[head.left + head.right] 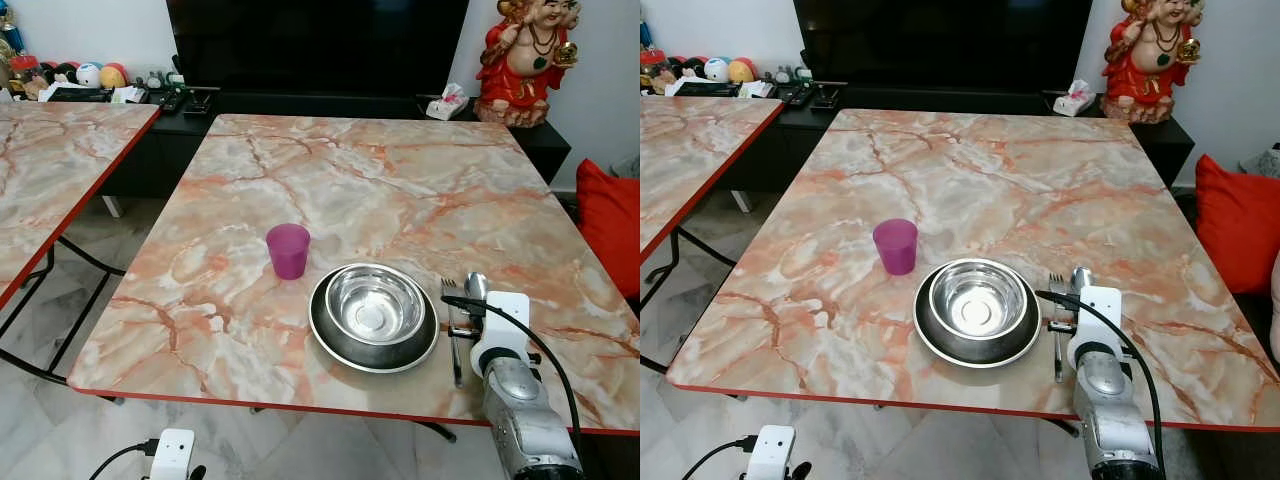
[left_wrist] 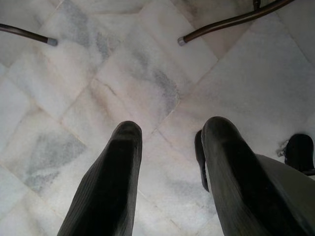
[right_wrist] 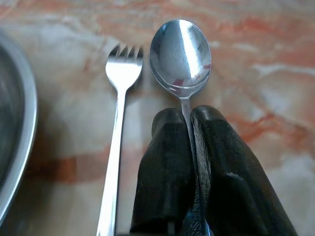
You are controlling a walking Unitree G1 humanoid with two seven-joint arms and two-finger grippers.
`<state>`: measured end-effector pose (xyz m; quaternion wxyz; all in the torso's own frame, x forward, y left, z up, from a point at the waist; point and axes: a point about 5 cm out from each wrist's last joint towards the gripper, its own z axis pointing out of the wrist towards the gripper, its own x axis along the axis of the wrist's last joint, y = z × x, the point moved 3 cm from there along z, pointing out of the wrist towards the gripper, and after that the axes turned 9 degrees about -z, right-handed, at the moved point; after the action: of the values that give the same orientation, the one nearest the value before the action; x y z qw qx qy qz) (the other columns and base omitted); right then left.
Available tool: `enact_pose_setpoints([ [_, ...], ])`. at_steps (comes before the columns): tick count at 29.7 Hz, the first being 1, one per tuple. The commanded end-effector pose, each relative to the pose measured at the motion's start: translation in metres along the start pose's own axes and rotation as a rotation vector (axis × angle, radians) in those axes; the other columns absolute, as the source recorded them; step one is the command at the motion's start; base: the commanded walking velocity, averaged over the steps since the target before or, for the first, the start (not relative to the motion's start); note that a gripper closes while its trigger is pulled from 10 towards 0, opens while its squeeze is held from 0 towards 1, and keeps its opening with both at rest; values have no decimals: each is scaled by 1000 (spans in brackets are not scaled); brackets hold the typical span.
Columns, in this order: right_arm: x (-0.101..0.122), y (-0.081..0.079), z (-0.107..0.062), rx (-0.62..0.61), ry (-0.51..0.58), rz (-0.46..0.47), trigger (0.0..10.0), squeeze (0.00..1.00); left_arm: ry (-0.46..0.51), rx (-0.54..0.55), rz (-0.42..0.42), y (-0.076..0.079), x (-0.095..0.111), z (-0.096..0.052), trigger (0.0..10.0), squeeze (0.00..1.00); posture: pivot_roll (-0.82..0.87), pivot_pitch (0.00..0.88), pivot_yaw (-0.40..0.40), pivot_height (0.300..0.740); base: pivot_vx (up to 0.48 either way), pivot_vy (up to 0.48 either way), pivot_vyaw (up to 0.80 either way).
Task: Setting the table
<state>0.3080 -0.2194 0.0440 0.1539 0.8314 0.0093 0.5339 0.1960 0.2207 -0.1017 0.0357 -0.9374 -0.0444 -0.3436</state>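
Gripping: right claw [image 3: 189, 123], its two black fingers [image 3: 165, 167] closed tight on the handle of a spoon [image 3: 180, 54], low over the near right part of the counter [image 1: 380, 170].
Spoon: bowl facing up and pointing away from the robot, handle pinched between the fingers; whether it rests on the counter or is just off it cannot be told.
Fork [image 3: 118, 132]: lying flat on the counter just beside the spoon, on the side nearer the plate, tines level with the spoon's bowl, parallel to it.
Plate and bowl: steel bowl [image 1: 375, 303] sitting inside a dark round plate [image 1: 325, 335] near the front edge of the counter, cutlery to their right.
Cup [image 1: 288, 249]: purple, upright, just beyond and left of the plate, apart from it.
Left claw [image 2: 170, 140]: hanging below the counter's edge over pale marble floor tiles [image 2: 123, 73], fingers spread apart with nothing between them.
Background: second marble-patterned counter [image 1: 50, 170] at left, red figurine [image 1: 525, 60] on a black cabinet behind, red cushion [image 1: 610, 225] at right.
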Motion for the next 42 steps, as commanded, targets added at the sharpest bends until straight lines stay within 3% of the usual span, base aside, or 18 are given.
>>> enact_pose_setpoints([
  [1,3,-1,-2,-4,16,-5,10000,0,-30,3,10,0,-7,-1,10000,0,81,0,-28,740,0,0,0],
  [18,1,-3,-3,3,8,-2,10000,0,-27,0,12,0,-6,-1,10000,0,84,0,-28,740,0,0,0],
  [19,1,-3,-3,2,8,-2,10000,141,-27,0,12,0,-6,-1,10000,0,86,0,-29,740,0,0,0],
  [28,1,-4,-2,5,6,-3,10000,161,-16,-2,14,3,-3,0,10000,0,84,0,-27,740,0,0,0],
  [29,1,-4,-2,5,6,-3,10000,176,-15,-3,14,3,-3,0,10000,0,83,0,-27,740,0,0,0],
  [30,1,-4,-2,6,6,-3,10000,302,-12,-5,14,4,-2,0,10000,0,83,0,-27,740,0,0,0],
  [39,2,-4,-2,5,6,-4,10000,325,6,-13,16,7,2,1,10000,0,84,0,-27,740,0,0,0],
  [40,1,-4,-1,6,5,-5,10000,435,7,-12,15,7,2,1,10000,0,86,0,-27,740,0,0,0],
  [42,1,-4,-1,6,4,-6,10000,435,8,-12,15,7,3,1,10000,0,85,0,-27,740,0,0,0],
])
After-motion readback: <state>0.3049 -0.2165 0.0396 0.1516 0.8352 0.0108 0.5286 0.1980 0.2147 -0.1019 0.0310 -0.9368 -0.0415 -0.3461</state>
